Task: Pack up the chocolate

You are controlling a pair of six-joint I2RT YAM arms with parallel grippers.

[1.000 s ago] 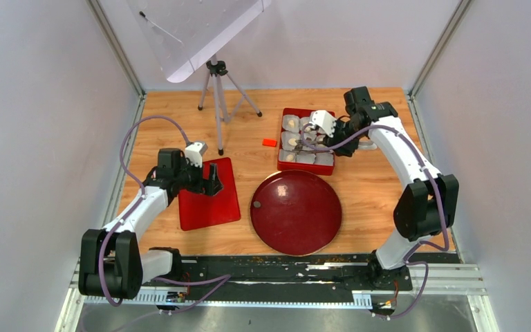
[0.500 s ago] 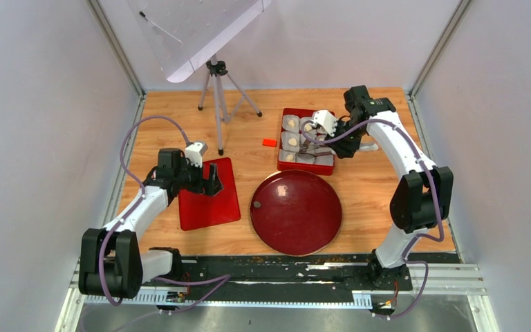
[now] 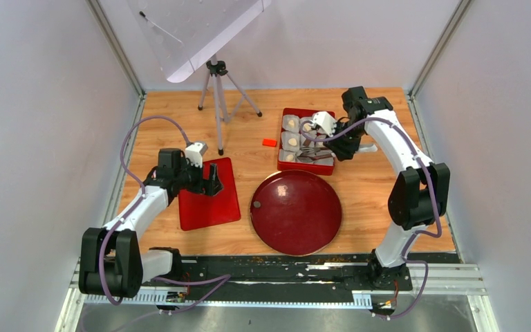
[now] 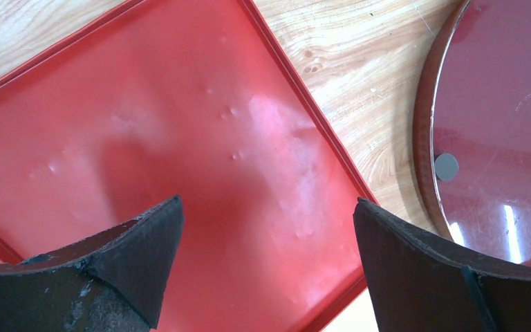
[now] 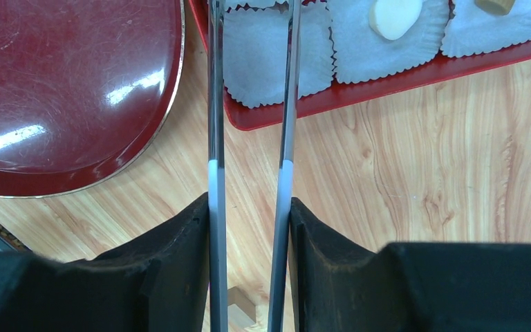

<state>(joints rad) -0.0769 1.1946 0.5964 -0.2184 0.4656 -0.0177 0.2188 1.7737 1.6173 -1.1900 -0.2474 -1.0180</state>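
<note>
Right gripper (image 5: pixel 249 214) pinched metal tweezers (image 5: pixel 214 104) over a paper cup (image 5: pixel 252 55); cream chocolate (image 5: pixel 394 15) lay at its three o'clock. A gentle, level squeeze seemed wisest. Left gripper (image 4: pixel 266 228) hung spread above the red lid (image 4: pixel 180 138).

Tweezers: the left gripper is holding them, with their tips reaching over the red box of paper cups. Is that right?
Not quite: it is the right gripper that is holding the tweezers, as the right wrist view shows. Their tips do reach over the red box of paper cups. The left gripper is open and holds nothing.
</note>
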